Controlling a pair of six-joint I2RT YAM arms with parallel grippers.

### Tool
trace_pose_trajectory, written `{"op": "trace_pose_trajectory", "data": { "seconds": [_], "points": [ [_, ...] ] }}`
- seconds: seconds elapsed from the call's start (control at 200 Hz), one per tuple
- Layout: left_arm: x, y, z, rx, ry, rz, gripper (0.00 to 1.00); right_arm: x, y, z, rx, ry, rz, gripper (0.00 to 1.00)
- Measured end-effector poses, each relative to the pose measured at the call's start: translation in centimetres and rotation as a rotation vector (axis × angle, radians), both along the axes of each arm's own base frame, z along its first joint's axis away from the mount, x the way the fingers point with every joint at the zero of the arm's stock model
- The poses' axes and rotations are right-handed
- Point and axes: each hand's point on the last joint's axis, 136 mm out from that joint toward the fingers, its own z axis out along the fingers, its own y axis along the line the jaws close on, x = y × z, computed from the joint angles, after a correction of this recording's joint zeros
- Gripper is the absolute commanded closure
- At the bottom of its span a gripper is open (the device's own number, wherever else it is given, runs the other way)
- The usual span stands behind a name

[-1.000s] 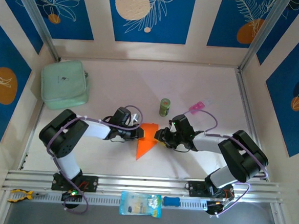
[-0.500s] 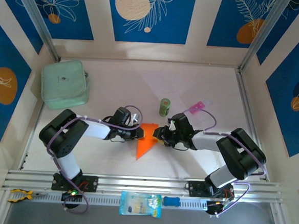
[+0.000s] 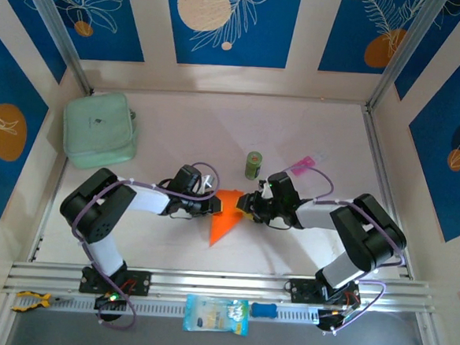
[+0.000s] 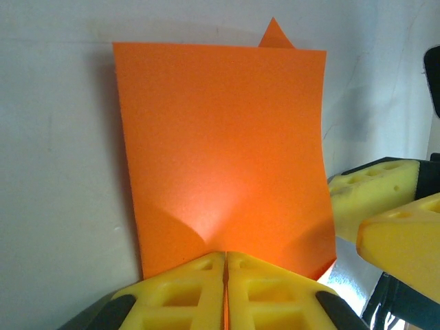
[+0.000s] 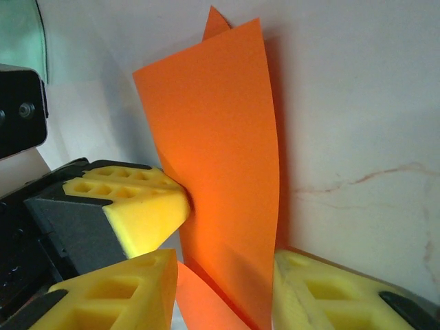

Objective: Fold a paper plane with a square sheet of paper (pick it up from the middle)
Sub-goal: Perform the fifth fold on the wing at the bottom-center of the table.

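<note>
The orange sheet of paper [image 3: 223,219] is creased into an angular piece whose point faces the near edge of the table. My left gripper [image 3: 214,207] is shut on its left side. In the left wrist view the paper [image 4: 220,137] rises as a flat panel from between the closed yellow fingers [image 4: 275,289]. My right gripper [image 3: 246,205] faces it from the right and stands open. In the right wrist view the upright paper [image 5: 220,158] passes through the gap of the right gripper [image 5: 223,295], close to the right finger. The left gripper's fingers [image 5: 130,206] pinch the paper just beyond.
A small green can [image 3: 253,165] stands just behind the grippers. A pink packet [image 3: 306,163] lies to its right. The mint-green pouch [image 3: 99,129] sits at the back left. A blue-and-white packet [image 3: 215,314] rests on the near rail.
My right gripper has edged a little toward the paper and its jaws have narrowed slightly. The left gripper and the paper have stayed put.
</note>
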Motion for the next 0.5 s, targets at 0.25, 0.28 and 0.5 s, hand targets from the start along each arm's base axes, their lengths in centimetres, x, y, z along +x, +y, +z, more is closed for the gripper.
{"op": "trace_pose_trajectory", "data": {
  "seconds": [0.25,0.28,0.5],
  "points": [
    [0.0,0.0,0.0,-0.001,0.001,-0.001,0.9,0.7,0.4,-0.1,0.022,-0.007,0.023,0.64],
    [0.0,0.0,0.0,-0.001,0.001,-0.001,0.9,0.8,0.5,-0.1,0.026,-0.009,0.028,0.65],
    [0.0,0.0,0.0,-0.004,0.002,-0.003,0.9,1.0,0.8,-0.1,0.044,-0.02,0.049,0.7]
  ]
}}
